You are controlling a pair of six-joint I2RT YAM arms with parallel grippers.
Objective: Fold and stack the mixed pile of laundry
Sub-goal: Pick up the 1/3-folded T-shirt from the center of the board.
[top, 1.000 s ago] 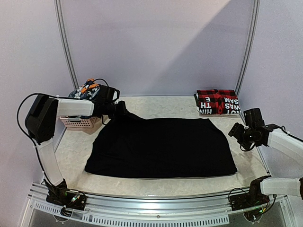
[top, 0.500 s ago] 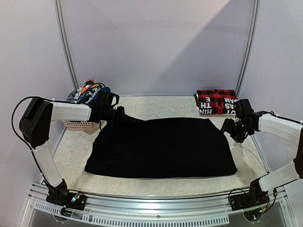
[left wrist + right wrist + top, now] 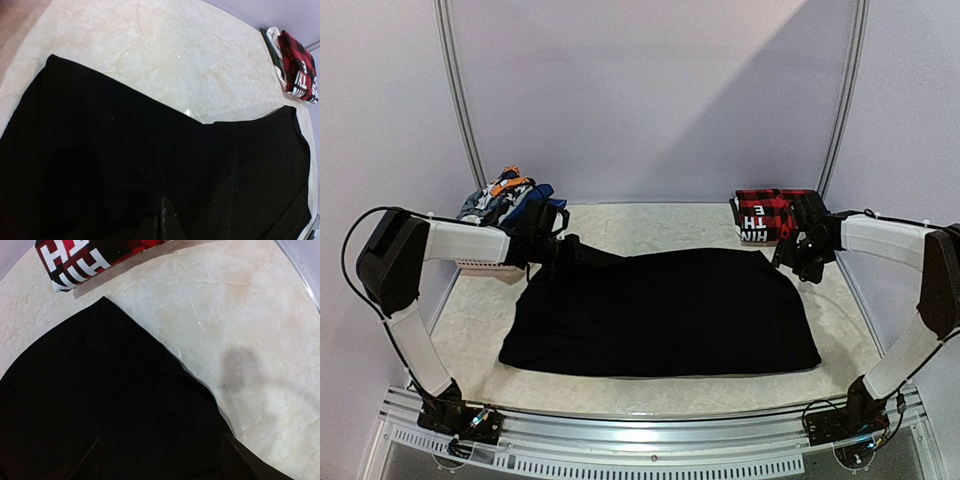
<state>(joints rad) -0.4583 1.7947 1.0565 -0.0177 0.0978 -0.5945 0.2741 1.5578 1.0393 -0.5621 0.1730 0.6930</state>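
Observation:
A large black garment [image 3: 660, 310] lies spread flat across the middle of the table. My left gripper [image 3: 558, 250] is shut on its far left corner, which rises slightly off the table. In the left wrist view the fingers [image 3: 163, 215] meet over black cloth [image 3: 125, 150]. My right gripper [image 3: 798, 258] is open, hovering over the garment's far right corner [image 3: 100, 390]; its fingers stand wide apart at the bottom of the right wrist view. The rest of the mixed laundry pile [image 3: 505, 195], blue, grey and orange pieces, sits heaped at the far left.
A pale lattice basket [image 3: 485, 264] holds the heap beside my left arm. A folded red-and-black plaid piece with white letters [image 3: 765, 212] lies at the far right, just behind my right gripper; it also shows in the right wrist view [image 3: 85, 255]. Frame posts stand at the back corners.
My right gripper has swung in from the table's right edge to the black garment's far right corner. My left gripper has kept hold of the far left corner, which now sits lower.

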